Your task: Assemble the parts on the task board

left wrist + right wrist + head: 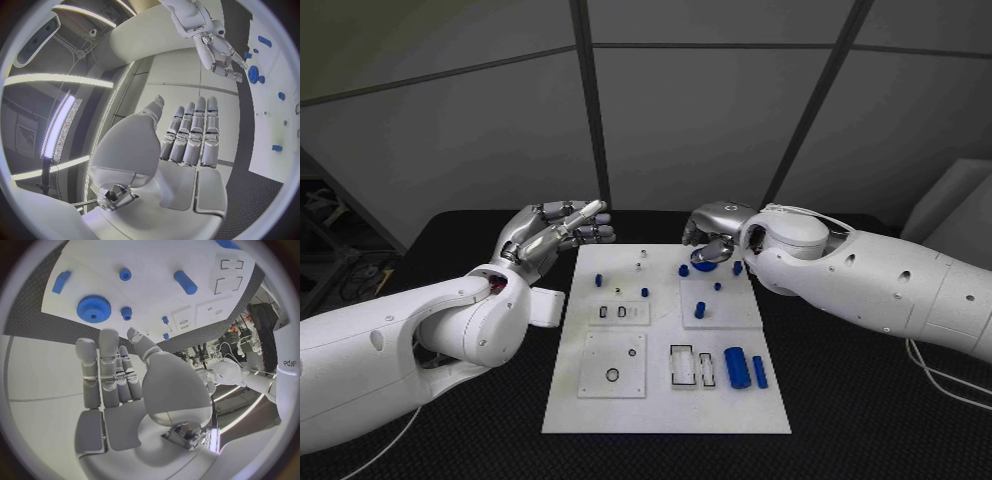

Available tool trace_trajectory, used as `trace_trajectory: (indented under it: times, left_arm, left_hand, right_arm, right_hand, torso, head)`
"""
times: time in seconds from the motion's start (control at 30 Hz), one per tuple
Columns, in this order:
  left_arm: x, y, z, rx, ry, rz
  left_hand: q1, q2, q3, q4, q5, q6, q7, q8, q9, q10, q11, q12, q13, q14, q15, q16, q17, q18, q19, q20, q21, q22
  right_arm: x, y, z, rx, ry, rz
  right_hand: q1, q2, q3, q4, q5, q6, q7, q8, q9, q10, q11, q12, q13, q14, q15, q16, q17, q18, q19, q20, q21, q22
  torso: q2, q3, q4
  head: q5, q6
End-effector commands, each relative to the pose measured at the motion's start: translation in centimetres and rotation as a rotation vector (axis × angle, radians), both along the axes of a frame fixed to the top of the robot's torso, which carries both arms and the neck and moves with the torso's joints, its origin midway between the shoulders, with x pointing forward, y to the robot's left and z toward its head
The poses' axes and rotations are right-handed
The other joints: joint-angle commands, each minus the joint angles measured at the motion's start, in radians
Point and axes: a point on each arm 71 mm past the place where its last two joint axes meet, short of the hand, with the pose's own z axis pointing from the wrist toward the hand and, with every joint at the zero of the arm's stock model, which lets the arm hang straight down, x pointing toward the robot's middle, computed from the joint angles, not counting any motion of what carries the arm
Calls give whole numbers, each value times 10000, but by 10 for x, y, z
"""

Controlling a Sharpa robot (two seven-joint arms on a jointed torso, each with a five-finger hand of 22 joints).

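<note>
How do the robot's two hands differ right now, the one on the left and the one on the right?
The left hand is raised beside the task board, off its left edge, fingers straight and pointing away; the right hand hangs over the board's far end with fingers curled downward. The right hand is just above the blue gear; the left hand has no part near it. Both are silver and hold nothing.

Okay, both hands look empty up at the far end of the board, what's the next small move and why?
Probably lower the right hand onto the blue gear. That hand hovers open right beside the gear at the task board's far edge, while the left hand is raised, open, off the board's left side.
</note>
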Motion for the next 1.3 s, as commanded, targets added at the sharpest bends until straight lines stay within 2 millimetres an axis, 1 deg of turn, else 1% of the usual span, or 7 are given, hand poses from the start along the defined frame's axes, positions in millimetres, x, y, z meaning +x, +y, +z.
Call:
trace_trajectory:
  times: [0.03, 0.2, 0.5, 0.63, 1.1, 1.17, 1.3]
  left_arm:
    - [-1, -2, 2, -103, -7, -204]
    - [-1, -2, 3, -106, 2, -227]
    - [-1, -2, 3, -110, 3, -254]
    - [0, -2, 4, -107, 6, -253]
    - [0, -3, 3, -107, 25, -273]
    - [1, -3, 3, -105, 29, -271]
    - [1, -3, 3, -103, 33, -269]
  left_hand:
    - [-99, -26, -43, 0, -20, 3, 103, -66, -15, -15, 74, -34, -7, 4, 73, -47, 11, -180, -3, 90, -62, -9]
    - [-106, -18, -51, 1, -20, -4, 105, -78, -16, -23, 78, -46, -7, 3, 76, -58, 13, -180, -4, 94, -68, -15]
    - [-109, -10, -54, 2, -19, -5, 104, -84, -16, -26, 79, -52, -6, 3, 78, -64, 14, -179, -4, 96, -72, -18]
    - [-124, 2, -64, 8, -20, -10, 107, -96, -16, -34, 82, -65, -5, 5, 81, -76, 18, -179, -4, 99, -79, -24]
    - [-124, 2, -64, 8, -20, -10, 107, -96, -16, -34, 82, -65, -5, 5, 81, -76, 18, -179, -4, 99, -79, -24]
    - [-140, 16, -79, 13, -20, -17, 110, -112, -17, -43, 86, -81, -4, 6, 84, -92, 22, -178, -3, 103, -88, -33]
    - [-140, 16, -79, 13, -20, -17, 110, -112, -17, -43, 86, -81, -4, 6, 84, -92, 22, -178, -3, 103, -88, -33]
  right_arm:
    - [1, 1, -1, -618, 108, -17]
    - [0, 7, -2, -618, 126, 133]
    - [2, 14, -4, -773, 322, 210]
    - [2, 16, -5, -826, 393, 253]
    - [5, 20, -10, -1044, 648, 285]
    - [5, 21, -11, -1069, 681, 300]
    - [5, 20, -11, -1127, 751, 310]
  right_hand:
    - [17, -106, 59, 103, -73, -55, 9, -26, 18, -41, -11, 52, 22, 331, 45, 926, 842, -184, 372, 22, 488, 765]
    - [21, -157, 132, 213, -88, -11, 11, -14, 31, 22, -18, 67, 30, 335, 45, 1864, 1677, -296, 713, 43, 946, 1500]
    - [31, -185, 196, 279, -71, 9, -4, -19, 34, 1, -7, 44, 22, 306, 55, 2273, 2010, -334, 815, 59, 1129, 1773]
    - [41, -180, 216, 291, -69, 0, -14, -25, 31, -19, -2, 37, 19, 297, 59, 2347, 2072, -340, 828, 65, 1157, 1815]
    - [68, -101, 333, 356, -62, 104, 29, 12, 49, -21, 8, 45, 17, 238, 76, 2488, 2141, -340, 808, 81, 1214, 1868]
    - [72, -78, 382, 378, -65, 167, 58, 30, 59, 23, 2, 63, 22, 219, 74, 2539, 2171, -342, 807, 83, 1238, 1897]
    - [85, -52, 475, 402, -56, 253, 91, 47, 71, 113, -16, 88, 27, 206, 63, 2661, 2266, -356, 843, 81, 1302, 2000]
  torso:
    - [171, -21, 11]
    - [231, -46, 36]
    - [311, -44, 90]
    - [301, -39, 53]
    - [306, -20, 60]
    - [304, -36, 55]
    - [303, -37, 62]
  head:
    - [-5, 16]
    - [-11, 5]
    - [23, 11]
    - [75, -13]
    - [96, -101]
    - [92, -119]
    - [85, -136]
